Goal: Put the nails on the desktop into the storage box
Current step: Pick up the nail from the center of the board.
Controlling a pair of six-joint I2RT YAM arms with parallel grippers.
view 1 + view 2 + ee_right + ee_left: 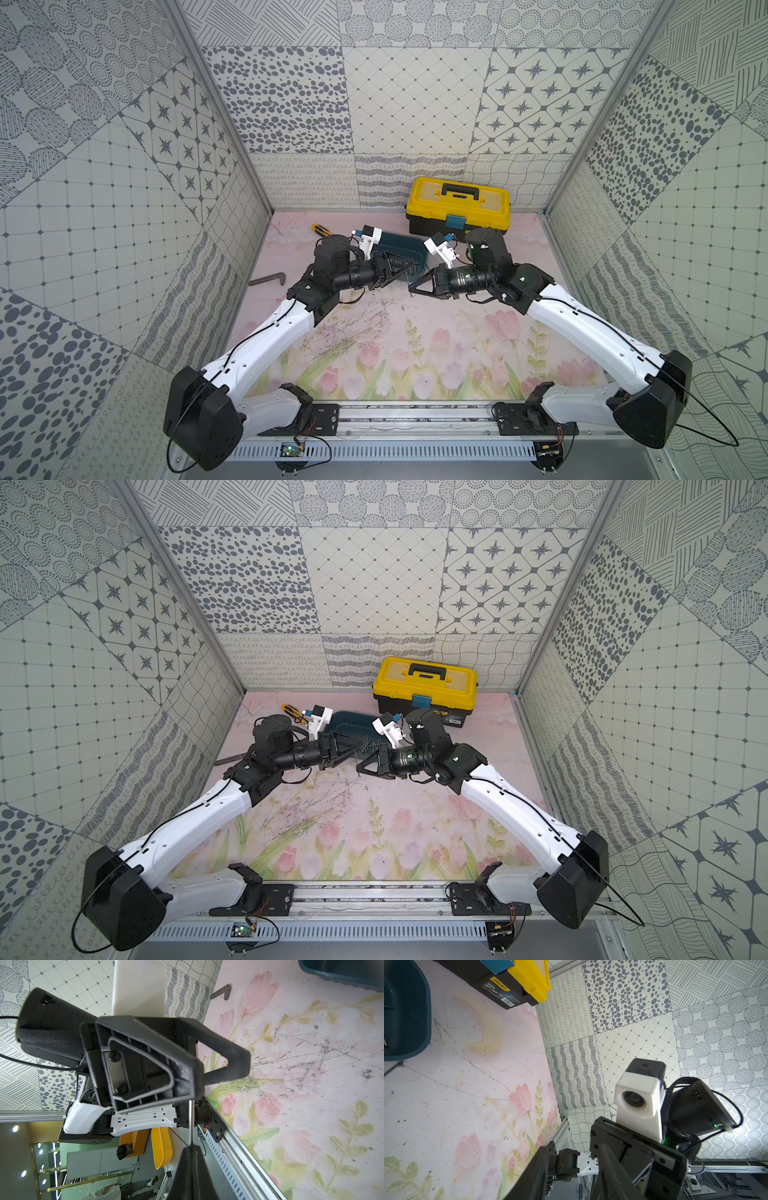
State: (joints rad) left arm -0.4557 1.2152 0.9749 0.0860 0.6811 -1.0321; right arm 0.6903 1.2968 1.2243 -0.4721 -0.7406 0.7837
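- The right gripper (412, 286) is clamped on one nail (191, 1124), which sticks out from its fingertips toward the left gripper (223, 1073). The left jaws stand apart. The nail's far end goes behind the nearer left finger, so I cannot tell whether a pad touches it.
- This looks like a hand-over in mid-air, just beside the near edge of the box (409, 247), where other nails (368, 742) already lie.
- If the right jaws part before the left ones bite, the nail would likely drop onto the desktop (395, 345) and miss the box (it is thin, round and slick, so there is little to hold).
- A left finger closing off-centre could lever the nail sideways in the right grip, or the two sets of fingers, which are very near each other, could knock together.
- Either arm dipping here could nudge the box.
- A dropped nail would probably be hard to spot, because the pink tulip-printed surface is crossed with dark scratches as thin as nails.
- Also on the desktop are the toolbox (457, 203), well back, and an L-bar (268, 279) and a cutter (319, 229) off to the left.
- Patterned grey-and-white walls (415, 99) close three sides, and a rail (415, 417) runs along the front.
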